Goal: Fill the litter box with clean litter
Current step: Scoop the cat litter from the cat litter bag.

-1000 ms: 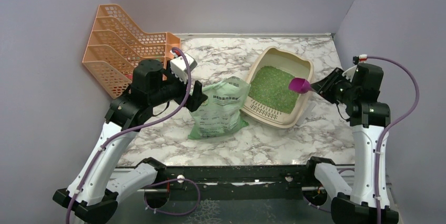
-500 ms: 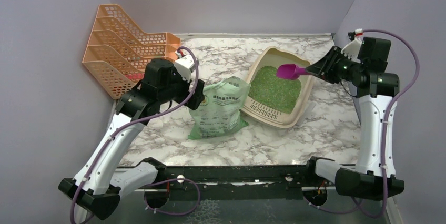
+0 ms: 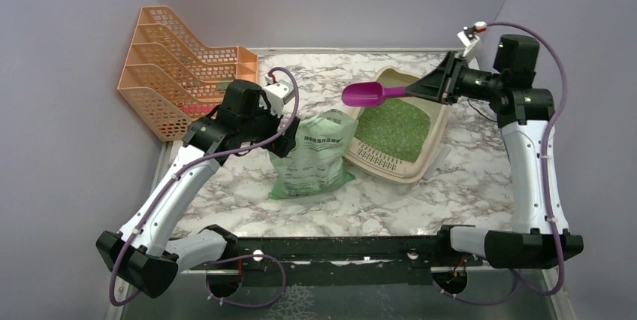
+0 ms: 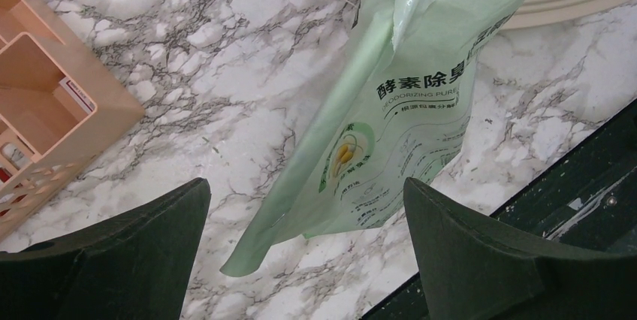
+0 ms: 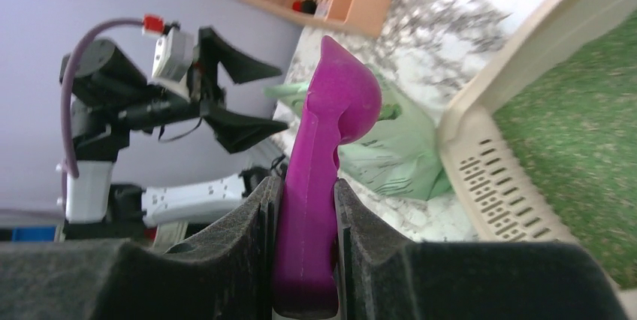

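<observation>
We are working over the marble table [image 3: 466, 185]. The litter box [image 3: 375, 157] is lying toward its far right, with its slotted lip turned to the near side. The beige tray looks rigid, with a raised rim all round, and clean litter [image 3: 394, 126] is covering its whole floor. From that we are judging the fill to be well along, and the step in hand to be scooping or levelling rather than pouring.

The bag [image 3: 312, 158] is standing just left of the box, with its top corner against the box's left wall. It is soft, translucent green with dark print, and slumping, so we are expecting it to fold and shift under any grasp. The left gripper [image 3: 284, 134] is hovering at the bag's upper left edge. In the left wrist view its fingers [image 4: 143, 245] are spread wide apart, with nothing between them and the bag [image 4: 398, 110] below.

The right gripper [image 3: 436, 86] is holding the magenta scoop [image 3: 368, 95] level above the box's far left corner. Its bowl is reaching out past the rim toward the bag. In the right wrist view the pads [image 5: 248, 252] are pressing tight on the scoop's handle. We cannot tell whether the bowl is carrying anything.

If more litter is wanted, the next move is calling for the left fingers to pinch the bag's top and open it, so the scoop can go in. Otherwise the scoop is only needing to come down and spread the granules [image 5: 578, 155], which are small, bright green and loose.
</observation>
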Robot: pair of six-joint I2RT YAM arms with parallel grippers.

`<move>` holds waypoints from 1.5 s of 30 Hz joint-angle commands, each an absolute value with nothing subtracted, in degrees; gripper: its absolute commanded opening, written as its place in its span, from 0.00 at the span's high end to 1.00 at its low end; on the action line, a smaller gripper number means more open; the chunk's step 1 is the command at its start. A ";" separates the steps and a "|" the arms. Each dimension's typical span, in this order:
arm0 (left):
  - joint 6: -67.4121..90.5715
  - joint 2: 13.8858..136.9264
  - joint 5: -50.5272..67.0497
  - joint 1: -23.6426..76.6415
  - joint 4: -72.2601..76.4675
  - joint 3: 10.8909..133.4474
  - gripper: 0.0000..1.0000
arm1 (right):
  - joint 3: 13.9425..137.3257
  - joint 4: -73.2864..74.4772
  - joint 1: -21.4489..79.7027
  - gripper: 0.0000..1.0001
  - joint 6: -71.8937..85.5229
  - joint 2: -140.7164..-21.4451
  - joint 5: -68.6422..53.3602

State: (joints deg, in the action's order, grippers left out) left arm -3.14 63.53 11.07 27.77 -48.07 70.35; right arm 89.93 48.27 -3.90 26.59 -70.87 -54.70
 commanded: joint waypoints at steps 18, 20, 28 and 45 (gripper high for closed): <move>-5.24 65.36 12.20 27.86 -47.25 71.61 0.01 | 92.79 54.96 7.18 0.99 20.83 -75.96 -43.65; -5.34 65.89 13.58 27.86 -47.28 71.70 0.01 | 91.82 55.76 7.53 0.99 20.41 -75.68 -43.73; -7.17 67.68 18.28 27.86 -47.20 72.28 0.01 | 88.83 57.22 11.26 0.99 19.72 -75.83 -44.22; -6.33 70.43 32.69 27.86 -49.66 71.84 0.31 | 83.42 57.75 13.70 0.99 19.36 -73.48 -45.52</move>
State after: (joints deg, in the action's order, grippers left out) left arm -6.33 70.63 28.84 27.77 -48.34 71.68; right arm 84.90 57.04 12.82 19.00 -75.31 -44.23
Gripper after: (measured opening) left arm 0.774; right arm 0.315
